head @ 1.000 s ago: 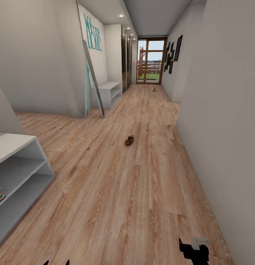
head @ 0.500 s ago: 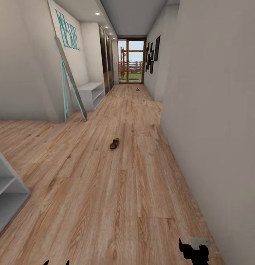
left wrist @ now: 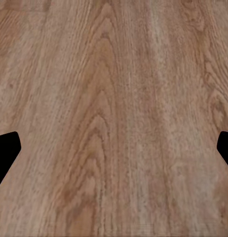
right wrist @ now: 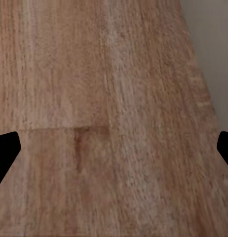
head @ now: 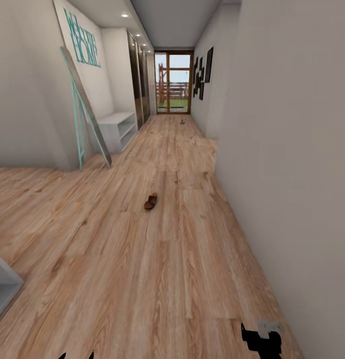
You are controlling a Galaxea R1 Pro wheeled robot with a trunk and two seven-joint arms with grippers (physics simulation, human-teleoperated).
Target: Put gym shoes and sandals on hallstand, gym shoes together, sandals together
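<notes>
Item 1, sandal (head: 150,201): single flat dark-brown piece w/ reddish footbed, lying on the corridor floor (head: 142,279) well ahead of both tools, slightly nearer the left tool's side. Item 2, small object (head: 182,121) far down the corridor nr the glass door (head: 173,82): too small to ID, poss. a shoe. Item 3, left tool (left wrist: 114,148): dark fingertips at both edges of the left wrist view, spread wide, nothing between them but planks. Item 4, right tool (right wrist: 114,148): same, jaws apart, empty, plank floor below and a strip of pale wall (right wrist: 212,54) just beside it; in head view its black body (head: 262,341) sits low, close to the right-hand wall. Item 5, hallstand (head: 3,286): light-grey shelf corner, low and off to the left tool's side, flat matte panels, square edges. Item 6, second grey bench unit (head: 115,127) further ahead by a leaning teal-framed mirror (head: 85,107). Floor: light brown wood plank, strong grain, matte, level. Step in hand, by judgement: transit, no pickup begun; sandal looks the nearest target. Next move calls for driving fwd till sandal is under a tool, lowering trunk/arm, then a pinch across its thin flat sole; low profile means fingers must get close to the floor.
</notes>
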